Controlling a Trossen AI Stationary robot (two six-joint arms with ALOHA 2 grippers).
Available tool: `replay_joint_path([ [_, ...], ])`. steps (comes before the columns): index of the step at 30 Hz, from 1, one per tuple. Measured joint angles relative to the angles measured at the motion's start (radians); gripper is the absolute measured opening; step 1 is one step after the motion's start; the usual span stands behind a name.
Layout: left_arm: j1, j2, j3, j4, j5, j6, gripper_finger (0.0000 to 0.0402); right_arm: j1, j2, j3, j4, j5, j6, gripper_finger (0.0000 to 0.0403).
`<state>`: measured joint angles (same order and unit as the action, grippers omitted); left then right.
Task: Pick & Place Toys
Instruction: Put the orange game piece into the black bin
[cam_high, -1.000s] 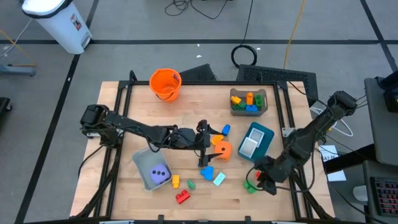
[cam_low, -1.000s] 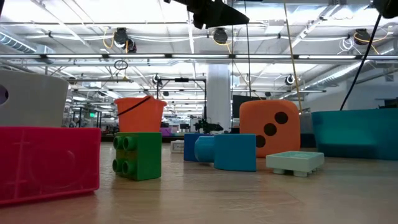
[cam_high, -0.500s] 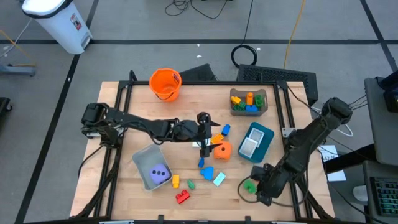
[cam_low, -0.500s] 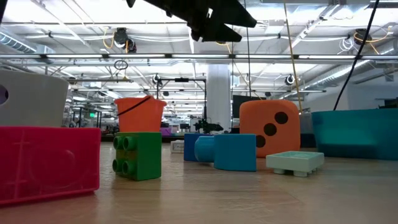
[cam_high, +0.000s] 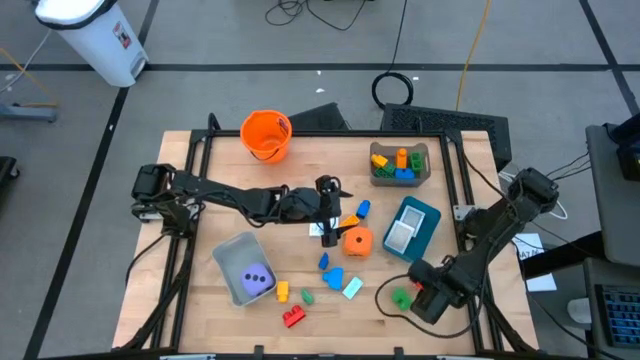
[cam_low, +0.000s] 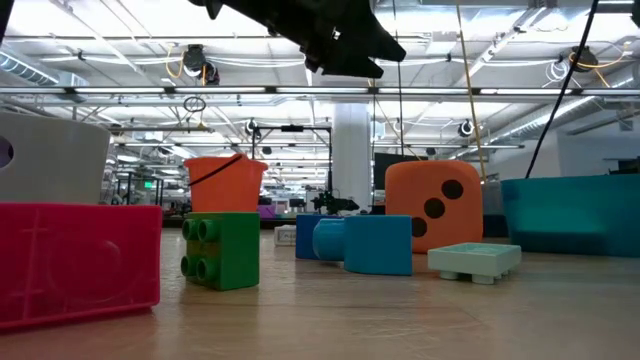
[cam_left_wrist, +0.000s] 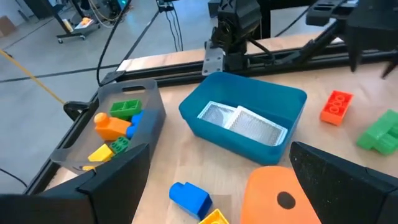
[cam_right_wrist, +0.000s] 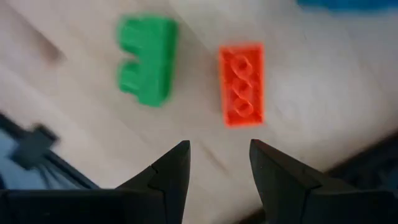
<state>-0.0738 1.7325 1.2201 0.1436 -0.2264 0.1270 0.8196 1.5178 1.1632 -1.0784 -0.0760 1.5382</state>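
My left gripper (cam_high: 333, 214) hangs wide open above the table's middle, next to the orange dotted die (cam_high: 357, 241), with nothing between its fingers. In its wrist view the die (cam_left_wrist: 277, 196) and a blue block (cam_left_wrist: 189, 198) lie just ahead. My right gripper (cam_right_wrist: 219, 168) points straight down near the front right, open, above bare wood. Just beyond its fingertips a green block (cam_right_wrist: 147, 59) and a red block (cam_right_wrist: 242, 84) lie flat on the table. The high view shows this gripper (cam_high: 424, 297) beside the green block (cam_high: 402, 297).
A teal bin (cam_high: 425, 222) holding two white mesh-like pieces stands right of the die. A grey bin (cam_high: 399, 163) with blocks is at the far right, an orange bucket (cam_high: 266, 134) at the back. A tipped grey bin (cam_high: 232, 262) holds a purple die (cam_high: 255, 280). Loose blocks (cam_high: 333, 277) lie near the front.
My left gripper has swung a little toward the table's far edge, staying wide open above the toys. My right gripper has tipped and rolled until it points straight down over the green and red blocks, which have stayed in place.
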Motion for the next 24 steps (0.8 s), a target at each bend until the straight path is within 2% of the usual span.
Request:
replay_joint_path([
  [3, 0.001, 0.0, 0.0, -0.003, 0.0, 0.02, 0.0392, 0.0, 0.0, -0.031, 0.007, -0.033, 0.008, 0.0157],
  [16, 0.021, 0.0, 0.0, 0.055, -0.001, 0.108, 0.0392, -0.055, 0.0, -0.072, 0.012, -0.023, -0.217, 0.0157],
  [24, 0.06, 0.0, 0.0, -0.004, -0.001, 0.107, 0.0392, -0.103, -0.001, -0.072, 0.012, -0.006, -0.219, 0.0164],
])
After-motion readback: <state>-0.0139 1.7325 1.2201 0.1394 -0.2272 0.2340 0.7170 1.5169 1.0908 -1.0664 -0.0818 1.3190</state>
